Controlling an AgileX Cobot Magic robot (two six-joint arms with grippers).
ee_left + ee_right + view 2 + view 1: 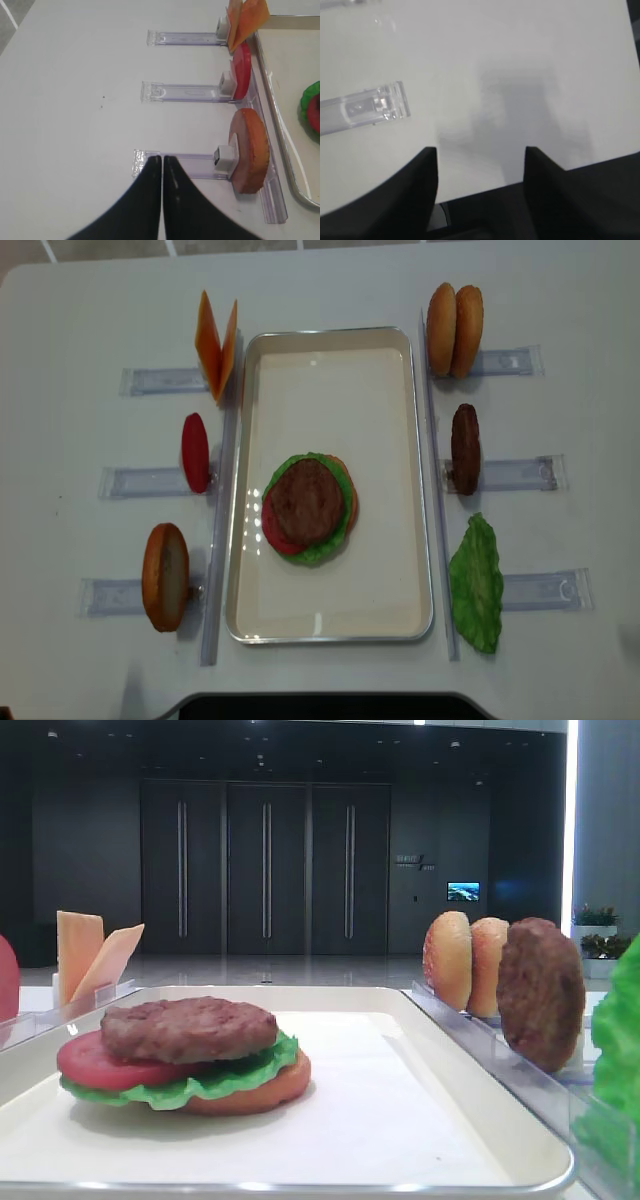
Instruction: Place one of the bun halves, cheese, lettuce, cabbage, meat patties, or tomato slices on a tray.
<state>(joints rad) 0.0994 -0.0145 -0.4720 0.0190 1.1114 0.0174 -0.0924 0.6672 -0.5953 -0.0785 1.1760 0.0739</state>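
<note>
Now one of the meat patties [306, 499] lies atop the stack of tomato, lettuce and bun on the tray [330, 620], while the right hand [481, 152] hangs wide apart and empty over the bare surface [520, 60] and the left hand [162, 162] is pinched closed on nothing.

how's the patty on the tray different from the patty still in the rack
The patty on the tray lies flat, while the patty in the rack stands on edge. The tray patty tops a stack of tomato, lettuce and bun half; the rack patty stands alone in its clear rack. The first sits inside the tray, the second just outside its right rim. Both are round, dark brown and rough-surfaced.
</note>
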